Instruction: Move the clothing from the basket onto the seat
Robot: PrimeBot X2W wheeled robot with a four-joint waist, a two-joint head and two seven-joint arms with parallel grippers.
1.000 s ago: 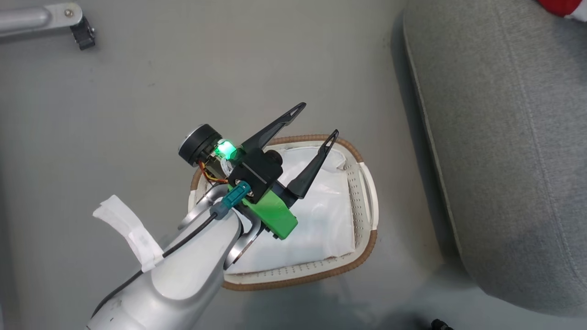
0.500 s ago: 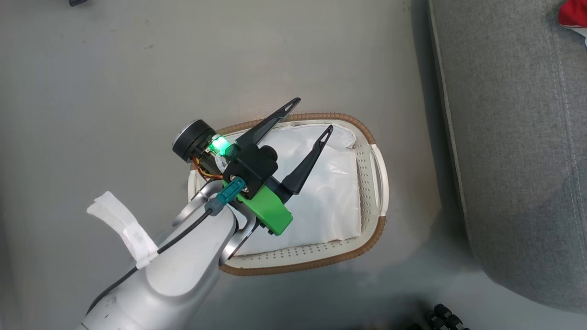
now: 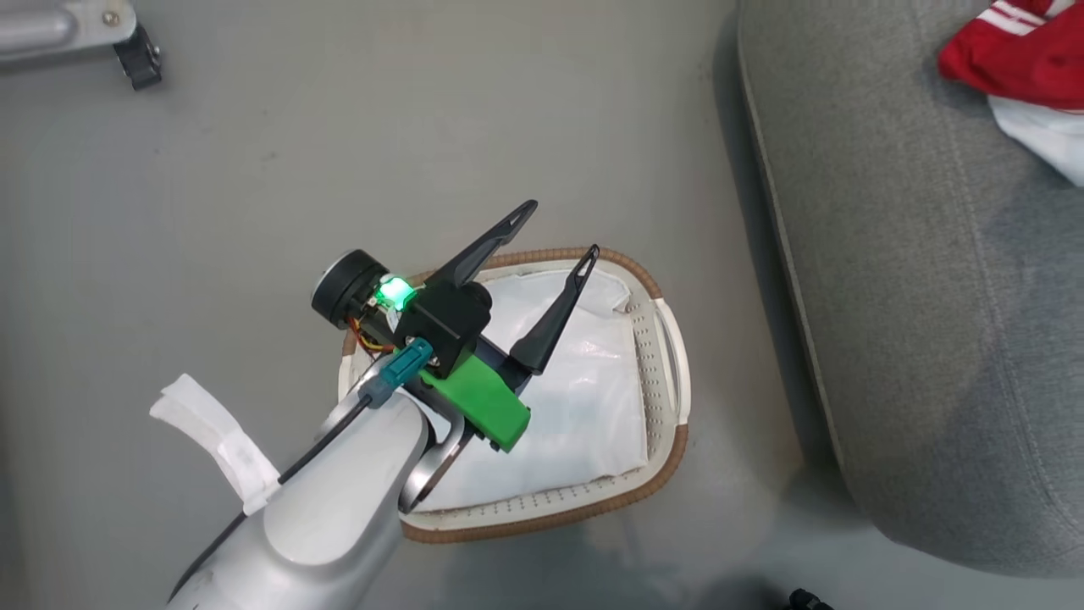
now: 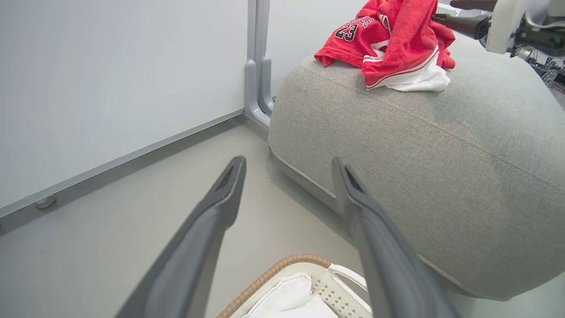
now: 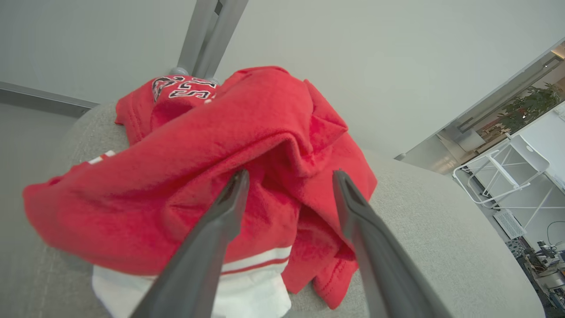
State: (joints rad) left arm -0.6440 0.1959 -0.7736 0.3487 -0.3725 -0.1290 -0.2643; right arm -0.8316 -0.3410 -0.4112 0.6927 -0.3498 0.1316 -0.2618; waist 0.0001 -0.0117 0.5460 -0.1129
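We found the clothing (image 4: 393, 39) heaped on the seat (image 3: 931, 296), a red bundle with white panels and stripes and a black-and-white 23 on one fold, lying toward the cushion's far end. In the right wrist view the right gripper (image 5: 291, 174) was released, its two dark fingers spread apart in front of the heap with no fabric pinched between them. We could not tell whether the fingers touched the cloth. The left gripper (image 3: 561, 229) was released as well, fingers wide with nothing between them, hanging over the far rim of the basket (image 3: 669, 462). In its own wrist view those fingers pointed toward the rounded side of the seat, with the woven-look rim at the bottom edge. The basket stood on the grey floor (image 3: 339, 152) near the seat, a strip of floor between them, and its white liner (image 3: 593, 398) lay crumpled across the bottom
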